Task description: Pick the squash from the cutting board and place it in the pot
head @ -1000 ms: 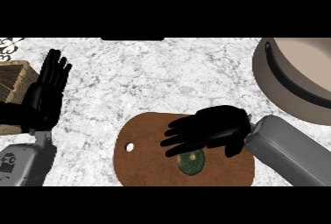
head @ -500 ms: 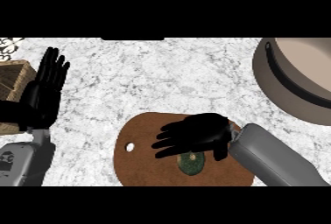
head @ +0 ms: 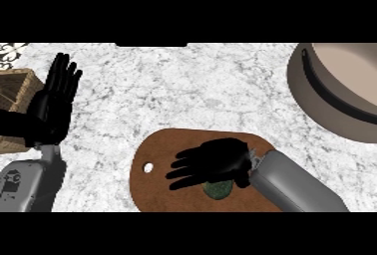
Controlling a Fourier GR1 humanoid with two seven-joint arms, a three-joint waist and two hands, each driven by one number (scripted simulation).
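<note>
A dark green squash (head: 218, 189) lies on the brown cutting board (head: 158, 149) at the lower middle of the head view. My right hand (head: 210, 162) is spread just above it and hides most of it; the fingers point left, straight and relaxed, not closed round the squash. The large beige pot (head: 331, 84) stands at the right edge, its rim toward me. My left hand (head: 52, 102) rests at the left, fingers up and open, holding nothing.
A wooden crate (head: 16, 92) stands at the left edge behind my left hand. The cutting board has a small hole (head: 149, 167) near its left end. White marbled counter (head: 184, 89) stretches between board and pot.
My right hand has slid left and lower over the board, coming down onto the squash and covering more of it. The left hand has stayed put.
</note>
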